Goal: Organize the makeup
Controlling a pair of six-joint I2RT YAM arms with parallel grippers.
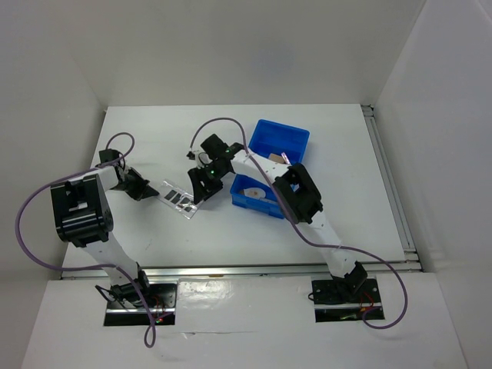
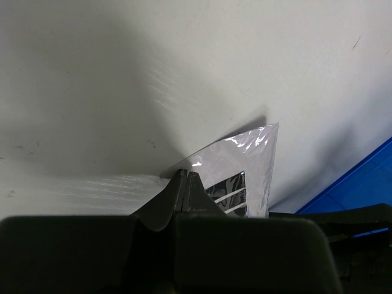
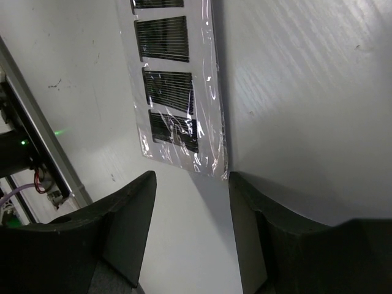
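1. the palette strip (image 1: pixel 179 199) is lying flat on the table (image 1: pixel 330 223), just left of the blue bin (image 1: pixel 265 131).
2. the right gripper (image 3: pixel 191 184) is straddling one end, jaws spread; it should be lowering squarely before closing.
3. the left gripper (image 2: pixel 187 176), fingers pressed together, is pinching the far corner, holding it.
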